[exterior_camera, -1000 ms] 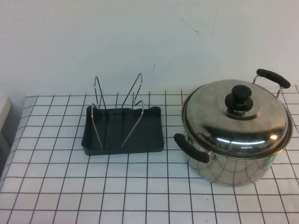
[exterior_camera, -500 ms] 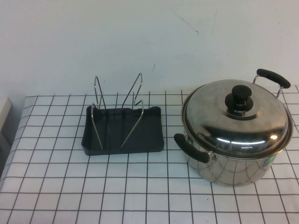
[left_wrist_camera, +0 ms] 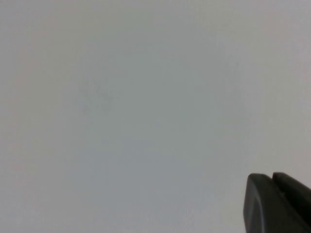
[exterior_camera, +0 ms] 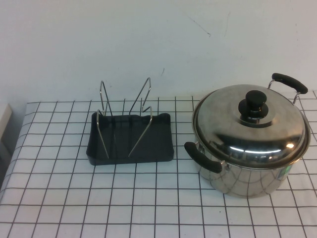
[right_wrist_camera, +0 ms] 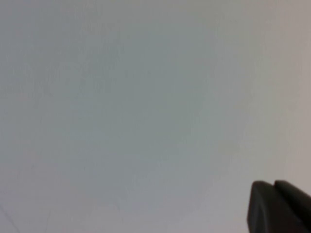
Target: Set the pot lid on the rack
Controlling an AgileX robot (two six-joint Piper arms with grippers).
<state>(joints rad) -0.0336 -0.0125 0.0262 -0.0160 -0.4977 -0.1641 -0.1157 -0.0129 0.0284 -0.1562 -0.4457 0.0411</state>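
Black tip of the left gripper (left_wrist_camera: 277,204) poking into one corner of the left wrist view, with only a plain pale wall behind it. Can't tell whether it is open or closed. Same for the right gripper (right_wrist_camera: 279,206): a dark black tip at the edge of the right wrist view, plain pale wall behind, open or closed not clear. Neither gripper seen in the high view, both away from the table things.

Down on the table, a white cloth with thin black grid lines (exterior_camera: 148,203). On the right side, a deep shiny steel pot with two black handles (exterior_camera: 237,176), standing upright. Sitting flat on top of that pot, the large round shiny steel pot lid (exterior_camera: 233,126) with its round black knob (exterior_camera: 254,105) in the middle, closed over the pot all the way round. One black handle near the front left of the pot, the other at the back right.

To the left of the pot, near but not touching, the small black plastic rack tray (exterior_camera: 158,136) with bent silver wire uprights (exterior_camera: 141,116) leaning apart in a V shape. Nothing held in the wire slots. Plain pale wall (exterior_camera: 124,44) behind the table.
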